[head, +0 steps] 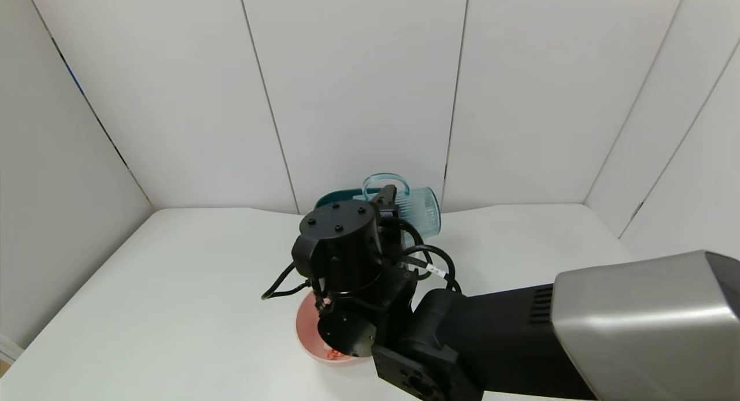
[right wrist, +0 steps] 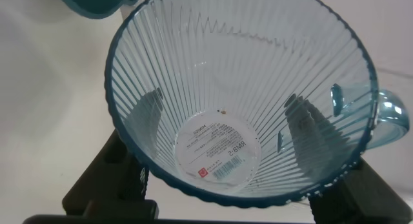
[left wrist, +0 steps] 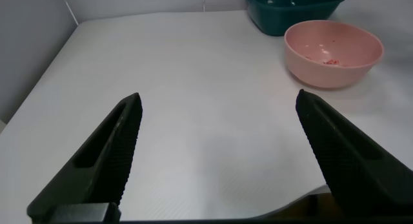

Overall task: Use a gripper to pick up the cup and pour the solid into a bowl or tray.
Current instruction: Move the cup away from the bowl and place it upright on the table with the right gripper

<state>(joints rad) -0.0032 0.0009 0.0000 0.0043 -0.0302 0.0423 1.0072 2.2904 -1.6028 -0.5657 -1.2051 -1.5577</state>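
My right gripper (head: pixel 388 200) is shut on the cup (head: pixel 417 211), a ribbed light-blue transparent mug, and holds it tipped on its side above the back of the table. In the right wrist view I look into the cup (right wrist: pixel 239 88): only its base label and a few specks show, and my right gripper (right wrist: pixel 226 106) clamps its walls from both sides. The pale-pink bowl (head: pixel 304 327) sits under my right arm, partly hidden by it. The solid (head: pixel 333 353) lies in the bowl (left wrist: pixel 333 51) as small orange-red pieces (left wrist: pixel 330 61). My left gripper (left wrist: pixel 219 102) hangs open over bare table.
A dark teal tub (head: pixel 334 198) stands behind the cup against the back wall; it also shows beyond the bowl as the teal tub (left wrist: pixel 293 8). White walls close the table on three sides. The white table (head: pixel 173 285) spreads to the left.
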